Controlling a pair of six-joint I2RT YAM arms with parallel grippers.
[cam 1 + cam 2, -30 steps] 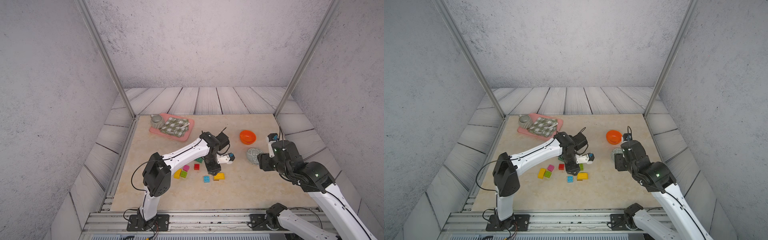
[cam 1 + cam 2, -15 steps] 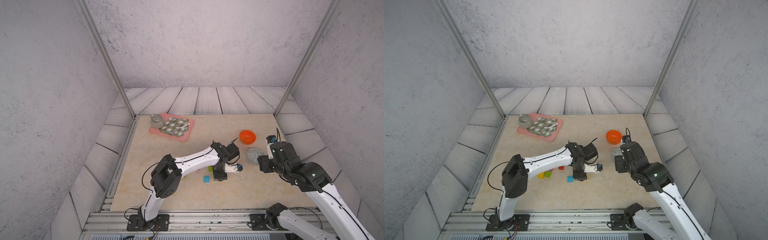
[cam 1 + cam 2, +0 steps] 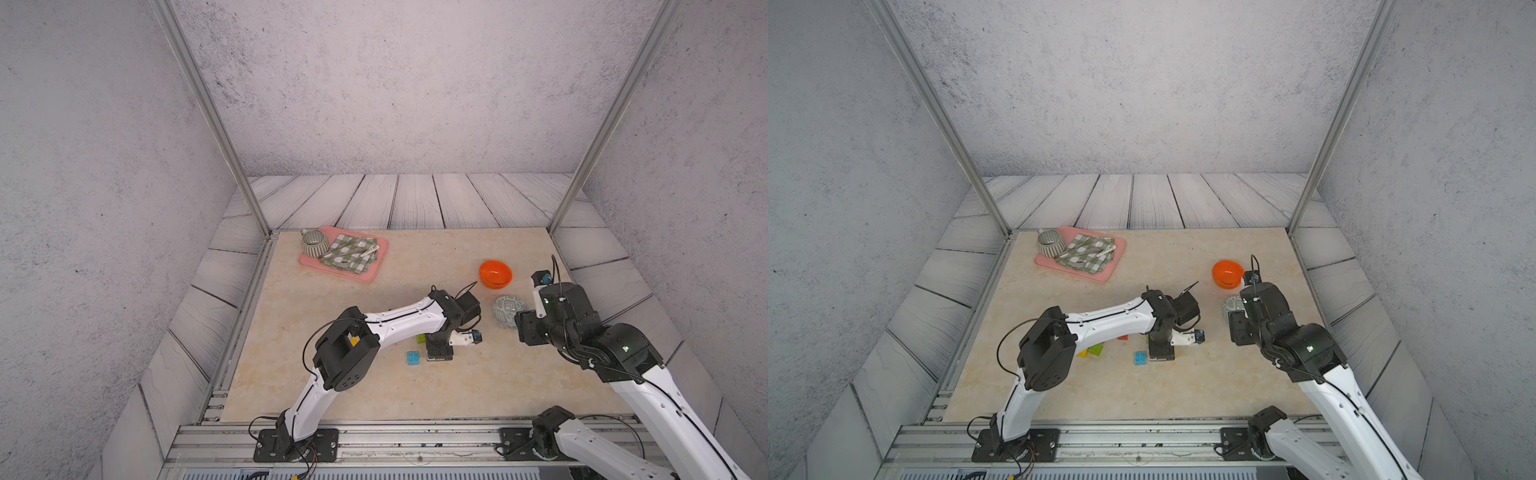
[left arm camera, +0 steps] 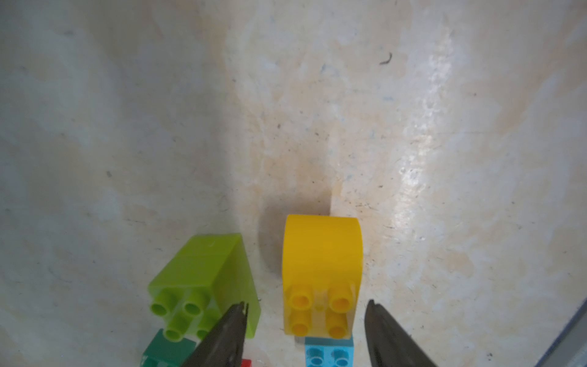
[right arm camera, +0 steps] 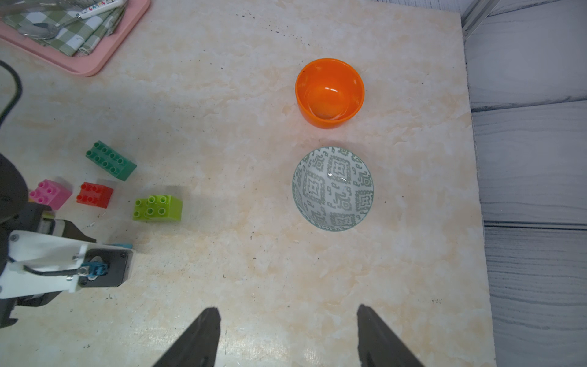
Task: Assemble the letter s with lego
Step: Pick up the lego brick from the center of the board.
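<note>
Through the left wrist camera I see a yellow lego brick (image 4: 320, 273) standing studs-up on the table. My left gripper (image 4: 306, 306) is open and straddles it, with a gap at each fingertip. A lime brick (image 4: 203, 279) sits beside it, with a dark green brick (image 4: 165, 351) and a blue brick (image 4: 328, 354) at the frame edge. In a top view the left gripper (image 3: 439, 353) points down next to the blue brick (image 3: 413, 358). My right gripper (image 5: 287, 313) is open over bare table. Its camera shows dark green (image 5: 111, 160), red (image 5: 94, 194), pink (image 5: 50, 193) and lime (image 5: 157, 208) bricks.
An orange bowl (image 3: 495, 273) and a patterned bowl (image 3: 508, 311) stand at the right, close to the right arm (image 3: 561, 320). At the back left a pink tray (image 3: 374, 272) holds a checked cloth and a striped cup (image 3: 313, 243).
The left arm has swung forward and to the right, down over the bricks. Its jaws have spread apart and now stand off the yellow brick. The right arm has hardly moved.
</note>
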